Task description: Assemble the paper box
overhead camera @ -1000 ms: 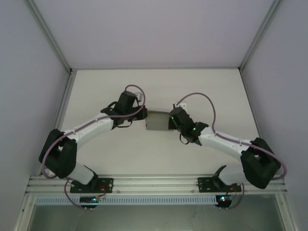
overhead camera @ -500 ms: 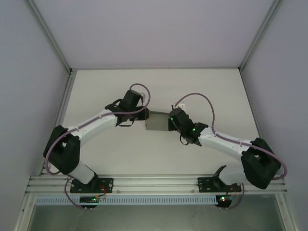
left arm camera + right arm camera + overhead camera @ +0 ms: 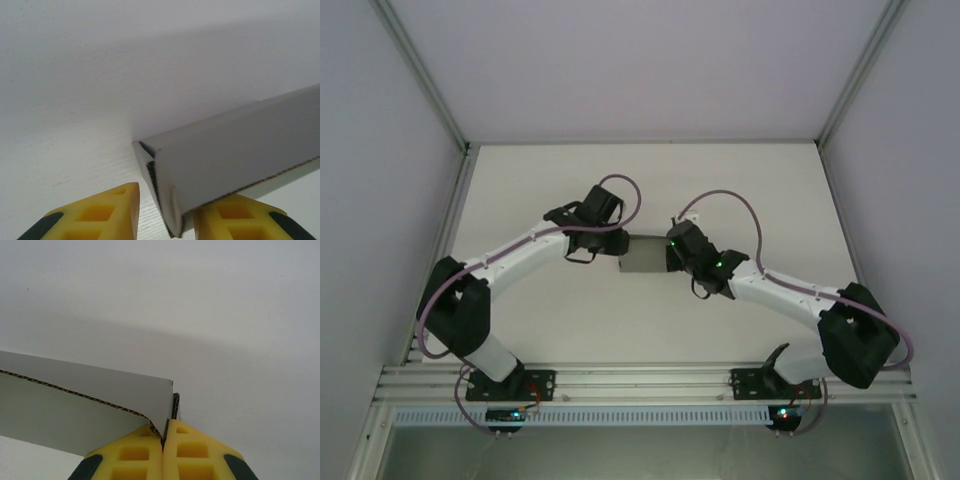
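The paper box (image 3: pixel 642 256) is a small grey card box lying mid-table between both arms. In the left wrist view its open end (image 3: pixel 235 145) pokes between my left gripper's yellow fingers (image 3: pixel 105 215); the left gripper (image 3: pixel 167 222) is open, with a gap on the left side while the right finger sits against the card. My left gripper (image 3: pixel 619 244) stands at the box's left end. My right gripper (image 3: pixel 668 256) holds the right end; there the fingers (image 3: pixel 135 455) are pressed together on a corrugated wall edge of the box (image 3: pixel 75 405).
The white table (image 3: pixel 620 320) stretches around the box. Pale walls with metal corner posts (image 3: pixel 448 120) enclose the cell. An aluminium rail (image 3: pixel 640 380) with the arm bases runs along the near edge.
My left arm has shifted only a little, keeping its gripper at the box's left end. The right gripper has kept its hold, and the box has barely shifted.
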`<state>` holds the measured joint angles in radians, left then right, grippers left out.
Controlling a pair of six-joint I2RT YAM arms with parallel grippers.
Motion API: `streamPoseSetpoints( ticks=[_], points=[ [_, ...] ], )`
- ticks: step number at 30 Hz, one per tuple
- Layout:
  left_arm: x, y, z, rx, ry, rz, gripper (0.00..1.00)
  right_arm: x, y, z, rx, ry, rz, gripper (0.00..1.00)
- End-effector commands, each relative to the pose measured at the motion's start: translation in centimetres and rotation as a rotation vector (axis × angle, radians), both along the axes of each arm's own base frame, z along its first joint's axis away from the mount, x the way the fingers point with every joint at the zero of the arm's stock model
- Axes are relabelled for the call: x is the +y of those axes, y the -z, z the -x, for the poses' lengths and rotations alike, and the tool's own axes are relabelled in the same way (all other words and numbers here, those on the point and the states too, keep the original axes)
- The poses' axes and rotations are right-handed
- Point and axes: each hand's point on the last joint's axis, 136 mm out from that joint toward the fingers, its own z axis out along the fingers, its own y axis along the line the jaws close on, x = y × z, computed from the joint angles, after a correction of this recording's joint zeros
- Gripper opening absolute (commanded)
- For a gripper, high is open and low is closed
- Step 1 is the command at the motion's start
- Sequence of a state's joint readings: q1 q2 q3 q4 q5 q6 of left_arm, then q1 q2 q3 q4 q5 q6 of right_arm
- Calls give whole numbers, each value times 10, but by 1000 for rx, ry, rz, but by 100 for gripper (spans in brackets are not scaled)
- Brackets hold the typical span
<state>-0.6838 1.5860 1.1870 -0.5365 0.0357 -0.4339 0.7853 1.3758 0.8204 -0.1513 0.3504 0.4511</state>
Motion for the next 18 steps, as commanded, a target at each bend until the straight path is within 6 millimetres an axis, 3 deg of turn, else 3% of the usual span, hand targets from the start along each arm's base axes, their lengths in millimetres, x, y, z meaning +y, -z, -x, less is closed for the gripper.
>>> streamPoseSetpoints(
  ticks=[1, 6, 12, 18],
  points=[
    [-4, -20, 4, -23, 20, 13, 30, -13, 58, 40, 230, -77, 137, 0],
    [-5, -24, 5, -20, 4, 28, 26, -13, 61, 41, 243, -80, 139, 0],
    [12, -23, -3, -47, -67, -57, 21, -12, 62, 41, 243, -80, 129, 0],
    [-6, -34, 1, -35, -23, 45, 20, -11, 66, 43, 256, -87, 131, 0]
  ],
)
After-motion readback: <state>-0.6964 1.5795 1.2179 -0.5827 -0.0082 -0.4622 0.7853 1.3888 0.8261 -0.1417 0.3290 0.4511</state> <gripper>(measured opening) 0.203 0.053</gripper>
